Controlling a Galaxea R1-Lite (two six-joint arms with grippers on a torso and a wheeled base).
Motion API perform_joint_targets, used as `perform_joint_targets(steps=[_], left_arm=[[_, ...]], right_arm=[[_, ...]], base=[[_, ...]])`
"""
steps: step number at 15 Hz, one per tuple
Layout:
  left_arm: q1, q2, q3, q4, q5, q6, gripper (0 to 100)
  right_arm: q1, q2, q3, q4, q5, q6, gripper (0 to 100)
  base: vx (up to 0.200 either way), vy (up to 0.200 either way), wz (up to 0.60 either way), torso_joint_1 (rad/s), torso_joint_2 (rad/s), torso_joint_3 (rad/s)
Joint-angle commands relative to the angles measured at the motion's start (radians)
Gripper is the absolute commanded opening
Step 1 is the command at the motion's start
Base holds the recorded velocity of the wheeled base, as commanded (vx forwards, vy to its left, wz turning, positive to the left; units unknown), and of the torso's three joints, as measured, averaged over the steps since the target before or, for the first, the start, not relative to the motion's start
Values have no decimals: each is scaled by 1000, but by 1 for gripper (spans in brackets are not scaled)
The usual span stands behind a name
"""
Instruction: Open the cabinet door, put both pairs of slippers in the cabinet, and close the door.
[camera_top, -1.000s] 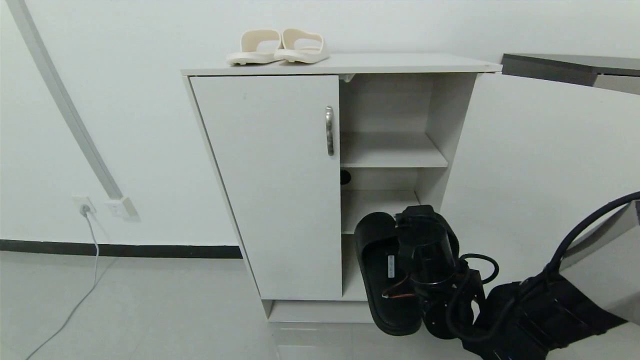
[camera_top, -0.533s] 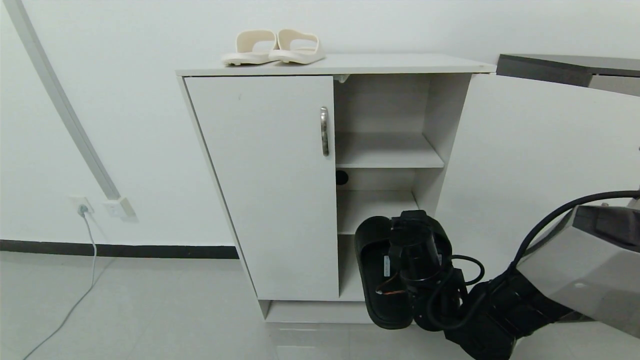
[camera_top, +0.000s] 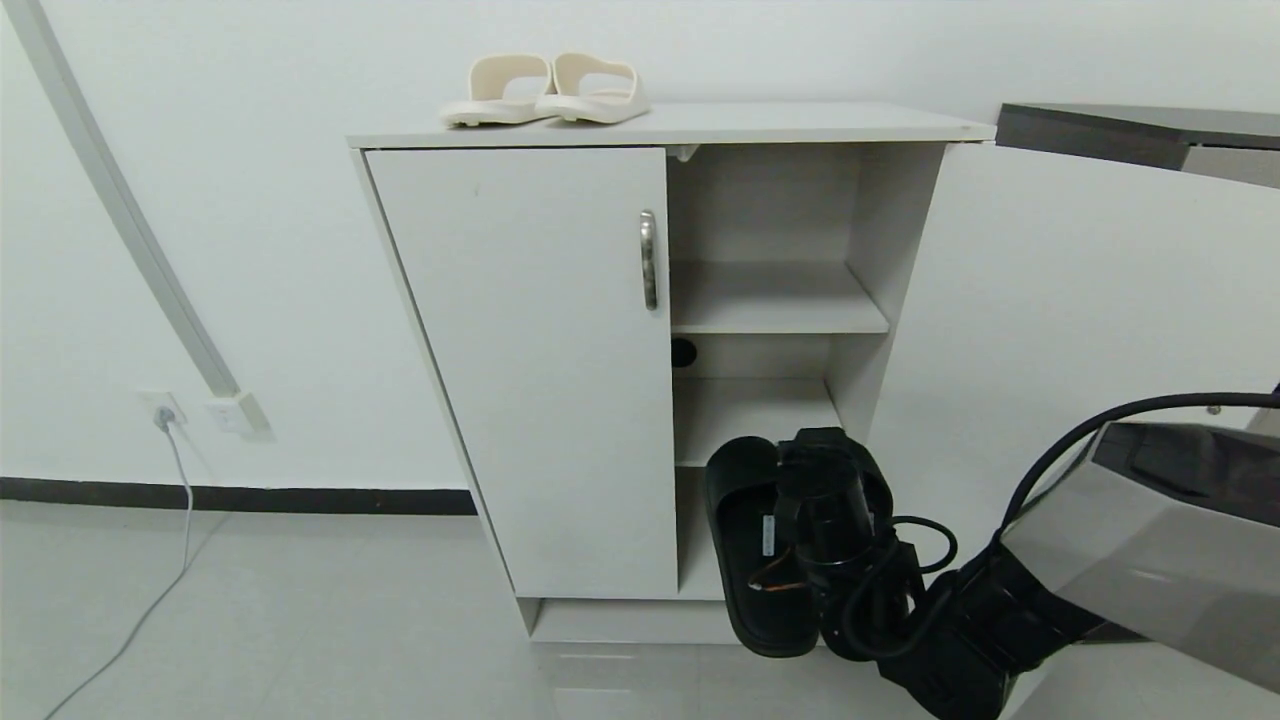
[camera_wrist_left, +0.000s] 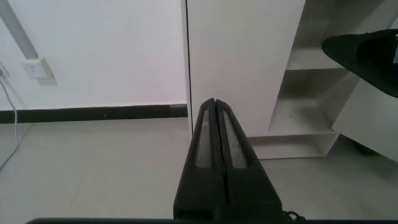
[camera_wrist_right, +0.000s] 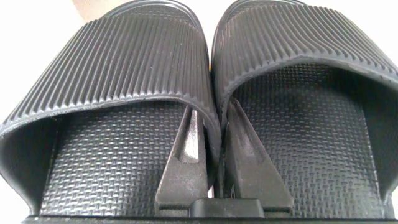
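Note:
A white cabinet (camera_top: 560, 300) stands against the wall, its right door (camera_top: 1080, 330) swung open and its left door shut. A cream pair of slippers (camera_top: 545, 90) lies on the cabinet top. My right gripper (camera_top: 800, 520) is shut on a black pair of slippers (camera_top: 745, 540), holding them upright in front of the lower shelves of the open compartment. In the right wrist view both fingers (camera_wrist_right: 186, 155) pinch the two inner walls of the black slippers (camera_wrist_right: 124, 93) together. My left gripper (camera_wrist_left: 214, 134) is shut on nothing, low over the floor in front of the cabinet (camera_wrist_left: 249, 56).
Two bare shelves (camera_top: 775, 300) sit in the open compartment. A metal handle (camera_top: 648, 260) is on the shut left door. A wall socket with a cable (camera_top: 165, 415) is at the left. A grey countertop (camera_top: 1130, 125) lies to the right behind the open door.
The head camera has shifted a little. My right gripper with the black slippers has lowered slightly and its arm has swung further into view at the right.

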Motion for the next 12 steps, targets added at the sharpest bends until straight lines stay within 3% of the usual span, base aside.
perform_joint_targets(steps=[1, 12], left_arm=[[0, 2, 0, 0, 0, 0, 0], [0, 2, 0, 0, 0, 1, 0]], right_arm=[[-7, 28, 1, -24, 11, 0, 0], [-9, 60, -7, -99, 40, -20, 0]], base=[[0, 0, 0, -7, 2, -149], [0, 0, 0, 1, 3, -190]])
